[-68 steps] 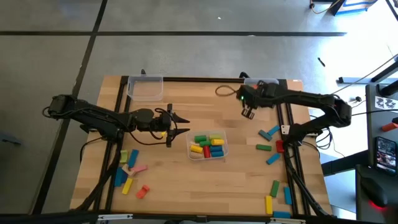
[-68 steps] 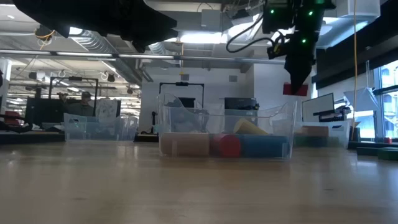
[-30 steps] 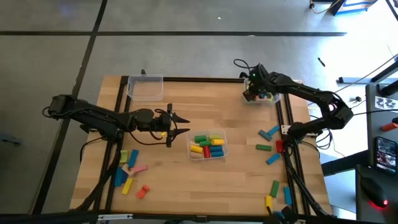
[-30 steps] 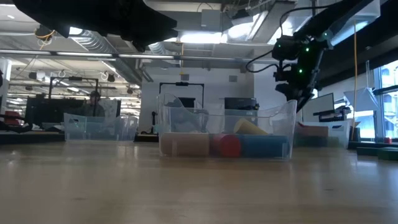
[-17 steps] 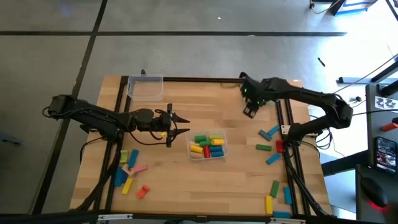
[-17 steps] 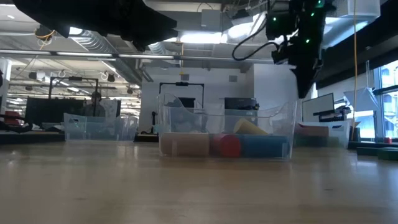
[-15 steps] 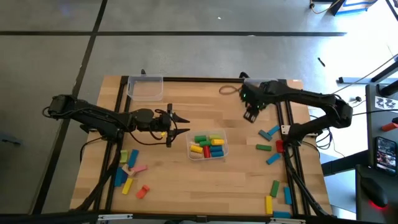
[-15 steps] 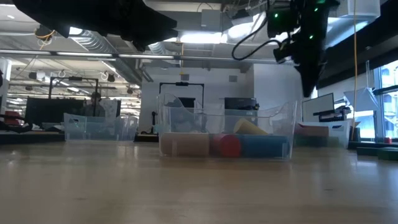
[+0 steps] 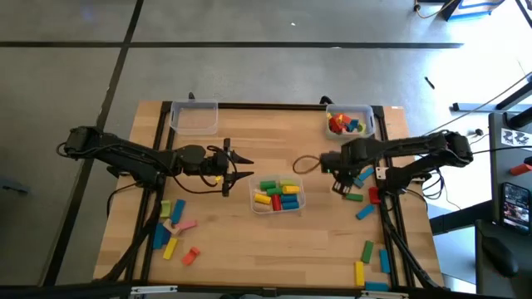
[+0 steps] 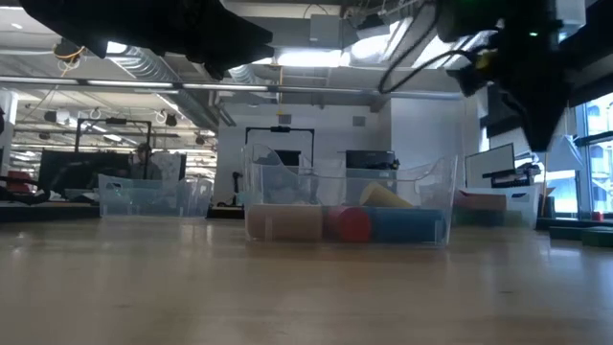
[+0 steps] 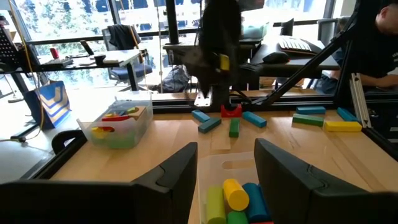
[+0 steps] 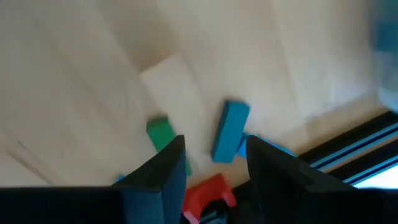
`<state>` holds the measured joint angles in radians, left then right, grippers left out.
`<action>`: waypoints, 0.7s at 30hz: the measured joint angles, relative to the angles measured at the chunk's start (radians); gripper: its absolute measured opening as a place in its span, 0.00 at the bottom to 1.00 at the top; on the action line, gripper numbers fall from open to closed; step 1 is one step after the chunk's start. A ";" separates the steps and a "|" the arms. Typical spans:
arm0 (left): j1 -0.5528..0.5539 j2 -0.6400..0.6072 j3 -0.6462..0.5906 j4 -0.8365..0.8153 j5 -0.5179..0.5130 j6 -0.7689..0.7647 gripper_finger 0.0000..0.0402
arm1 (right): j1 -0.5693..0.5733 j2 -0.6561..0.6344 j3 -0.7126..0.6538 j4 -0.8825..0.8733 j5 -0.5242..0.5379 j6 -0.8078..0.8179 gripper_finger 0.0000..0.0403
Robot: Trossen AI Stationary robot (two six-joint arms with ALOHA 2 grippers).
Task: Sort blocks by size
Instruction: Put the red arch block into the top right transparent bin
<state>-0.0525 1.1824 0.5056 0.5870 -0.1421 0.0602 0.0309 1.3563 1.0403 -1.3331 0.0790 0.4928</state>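
High view: left gripper (image 9: 237,166) hovers beside the centre bin (image 9: 278,194) of short blocks (image 9: 277,193), jaws spread, empty. Right gripper (image 9: 340,188) hangs over loose blocks near the table's (image 9: 241,249) right edge, above a blue bar (image 9: 361,177) and green bar (image 9: 352,197). Far bin (image 9: 349,121) holds red, orange and blue pieces. More blocks (image 9: 172,226) lie front-left. Low view: centre bin (image 10: 347,206) mid-table. Left wrist view: fingers (image 11: 171,177) parted over the bin. Right wrist view: fingers (image 12: 157,171) apart, gripping nothing, blue bar (image 12: 229,130) between them below.
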 joint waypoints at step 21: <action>0.000 0.000 0.000 0.001 0.000 0.000 0.39 | 0.225 0.016 -0.275 0.022 -0.161 0.244 0.34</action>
<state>-0.0525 1.1824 0.5056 0.5878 -0.1418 0.0597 0.2559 1.3727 0.7657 -1.3107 -0.0817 0.7368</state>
